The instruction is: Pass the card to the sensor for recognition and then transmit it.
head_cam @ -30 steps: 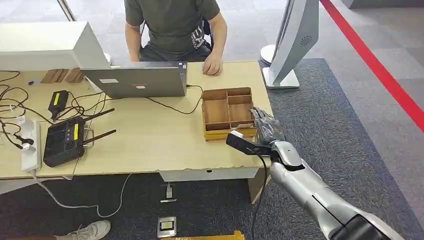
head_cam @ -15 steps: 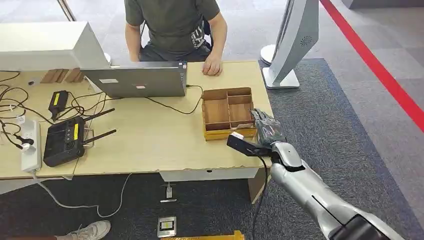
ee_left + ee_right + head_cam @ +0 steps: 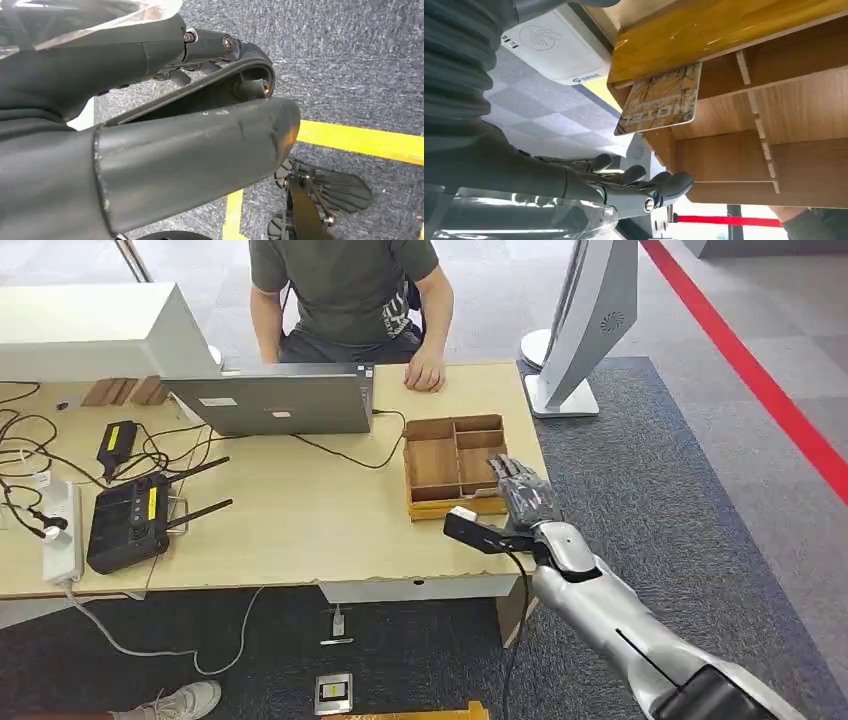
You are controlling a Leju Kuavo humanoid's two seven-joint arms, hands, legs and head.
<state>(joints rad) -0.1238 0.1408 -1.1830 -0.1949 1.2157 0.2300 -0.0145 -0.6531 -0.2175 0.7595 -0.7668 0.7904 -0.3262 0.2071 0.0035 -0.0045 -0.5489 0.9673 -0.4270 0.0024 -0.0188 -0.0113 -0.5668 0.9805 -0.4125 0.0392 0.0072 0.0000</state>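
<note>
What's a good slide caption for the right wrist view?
Right hand open beside the wooden tray, card leaning inside.

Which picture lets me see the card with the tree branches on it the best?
The right wrist view. The card sits close to the camera there, leaning in the wooden box, with its branch pattern and lettering plain. In the head view the right hand covers that corner of the box. The left wrist view looks at the carpet instead.

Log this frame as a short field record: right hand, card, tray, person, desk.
right hand: open, fingers apart, over the wooden tray's near right corner
card: leaning in a tray compartment, not held
wooden tray: on the desk's right end, divided into compartments
person: seated opposite, one hand on the desk
desk: laptop, router, cables
</note>
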